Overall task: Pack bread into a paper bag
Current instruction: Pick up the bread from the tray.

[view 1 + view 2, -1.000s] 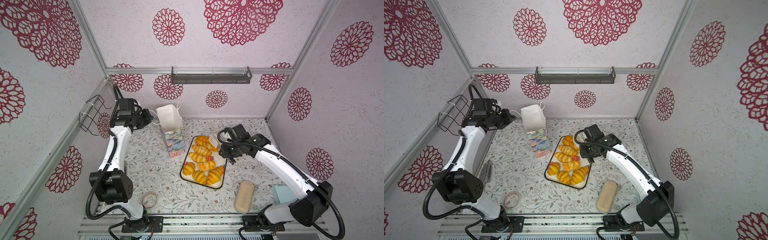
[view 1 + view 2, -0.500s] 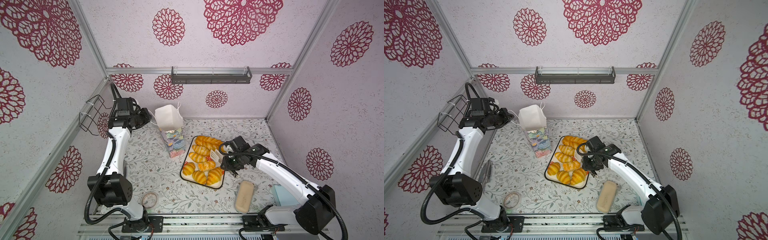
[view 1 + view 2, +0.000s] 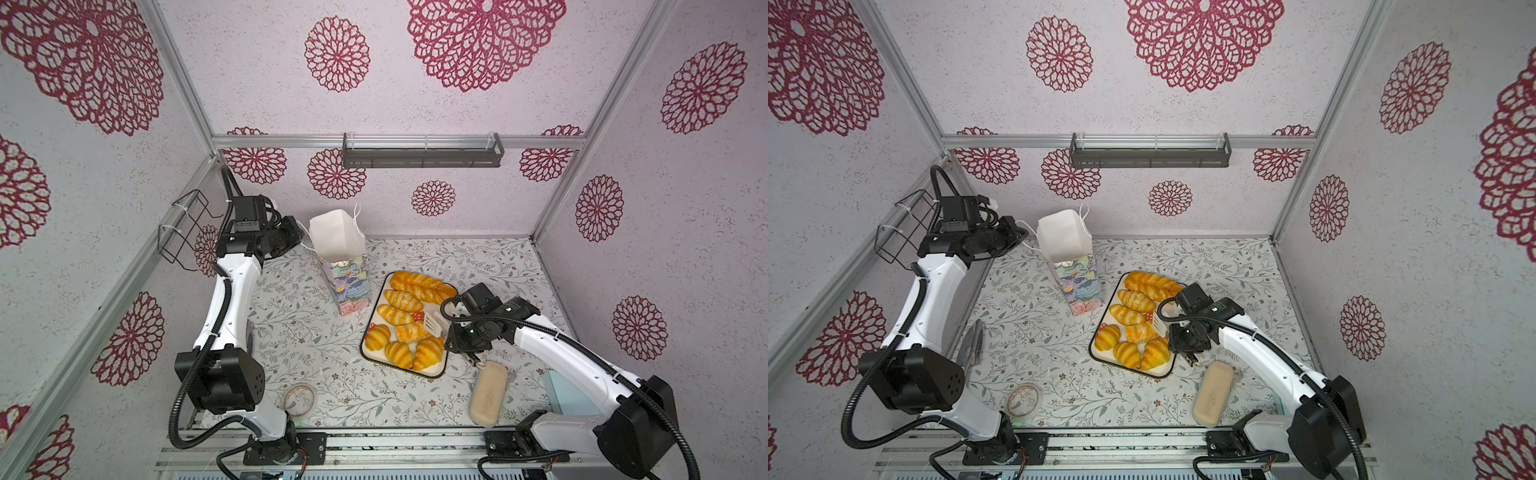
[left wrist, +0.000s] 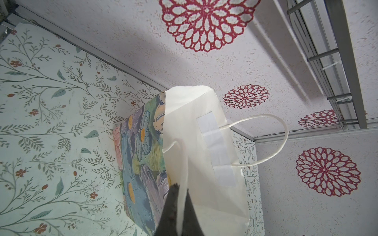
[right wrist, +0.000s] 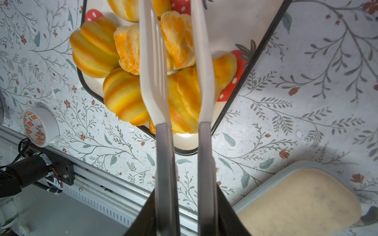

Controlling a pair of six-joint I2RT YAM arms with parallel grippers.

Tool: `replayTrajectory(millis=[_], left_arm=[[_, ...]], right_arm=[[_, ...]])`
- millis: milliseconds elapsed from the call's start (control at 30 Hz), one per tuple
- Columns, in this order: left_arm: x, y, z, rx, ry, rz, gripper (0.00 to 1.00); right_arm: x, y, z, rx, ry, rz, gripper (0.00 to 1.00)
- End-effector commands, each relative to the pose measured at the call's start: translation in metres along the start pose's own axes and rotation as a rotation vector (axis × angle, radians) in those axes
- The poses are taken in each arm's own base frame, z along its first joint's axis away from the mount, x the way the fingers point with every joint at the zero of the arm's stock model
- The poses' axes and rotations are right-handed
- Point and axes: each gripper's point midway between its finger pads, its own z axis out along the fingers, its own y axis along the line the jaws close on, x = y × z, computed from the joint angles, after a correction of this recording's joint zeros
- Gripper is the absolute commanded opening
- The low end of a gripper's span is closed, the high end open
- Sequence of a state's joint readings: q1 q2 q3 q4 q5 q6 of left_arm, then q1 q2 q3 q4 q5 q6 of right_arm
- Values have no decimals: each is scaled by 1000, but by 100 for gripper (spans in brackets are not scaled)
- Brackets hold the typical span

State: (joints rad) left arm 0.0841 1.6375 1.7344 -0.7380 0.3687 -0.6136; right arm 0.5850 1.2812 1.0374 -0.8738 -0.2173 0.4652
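Observation:
The paper bag (image 3: 345, 270) (image 3: 1075, 274) stands upright left of the tray, flowered outside and white inside (image 4: 204, 143). My left gripper (image 3: 305, 241) (image 4: 182, 190) is at its mouth, shut on a white cord handle. Several glossy golden pieces of bread (image 3: 405, 320) (image 3: 1133, 328) lie on a white dark-rimmed tray (image 3: 432, 374), a long twisted loaf (image 3: 419, 286) at its far end. My right gripper (image 3: 455, 334) (image 5: 185, 194) is part open, holding white-tipped tongs (image 3: 434, 323) (image 5: 155, 81). The tongs' blades stand apart above the pastries (image 5: 180, 40) at the tray's near right; contact cannot be told.
A pale beige oblong block (image 3: 488, 392) (image 5: 302, 200) lies just right of the tray's near corner. A tape roll (image 3: 300, 399) sits near the front rail, a light blue box (image 3: 569, 395) under the right arm. A wire basket (image 3: 187, 228) hangs on the left wall.
My right arm has carried the tongs from the tray's far end toward its near right side. The left gripper has kept its hold at the bag's mouth, barely moving.

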Motion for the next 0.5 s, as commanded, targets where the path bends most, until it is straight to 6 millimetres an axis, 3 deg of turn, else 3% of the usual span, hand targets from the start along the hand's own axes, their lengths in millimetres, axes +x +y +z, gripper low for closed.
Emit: replayTrajectory(millis=[0, 467], left_arm=[[-3, 4, 1, -8, -4, 1, 0], [-2, 7, 5, -13, 5, -2, 0]], right_arm=[[-8, 7, -8, -30, -42, 4, 37], [-6, -1, 6, -7, -14, -1, 38]])
